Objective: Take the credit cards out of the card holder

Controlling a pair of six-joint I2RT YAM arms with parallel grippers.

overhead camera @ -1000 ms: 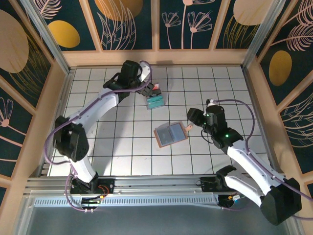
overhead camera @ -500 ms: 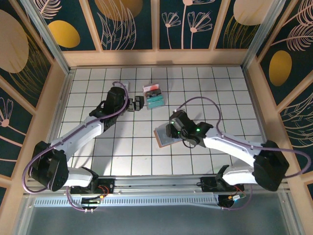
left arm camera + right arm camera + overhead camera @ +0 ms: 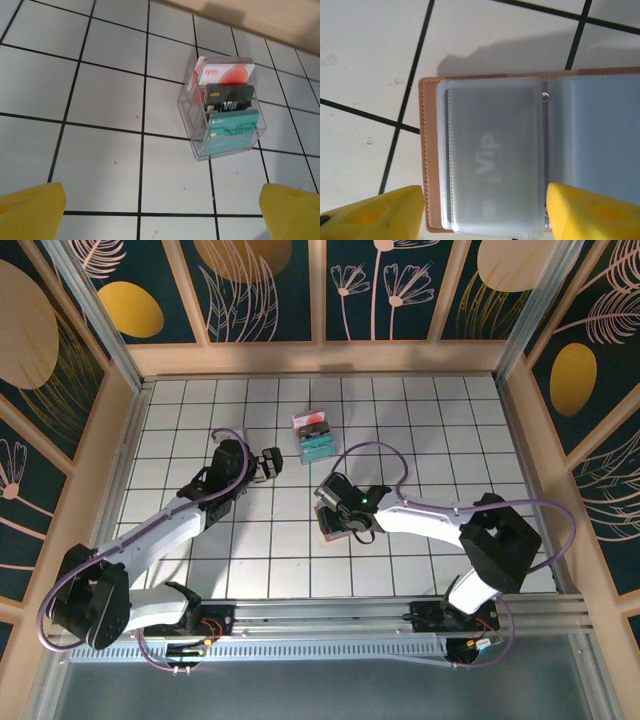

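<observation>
The card holder (image 3: 545, 145) lies open and flat near the middle of the white gridded worktop (image 3: 250, 550), its frosted sleeve uppermost with a card (image 3: 487, 155) marked Vip showing through. Just above it we see the right end effector (image 3: 485, 205), released, its fingers spread either side of that sleeve and gripping nothing. We judge the step is reaching for another card. The next move calls for pinching the card, not the sleeve, and sliding it out. The left end effector (image 3: 160, 215) hangs wide open and empty, facing a clear stand (image 3: 222, 107) of cards.
</observation>
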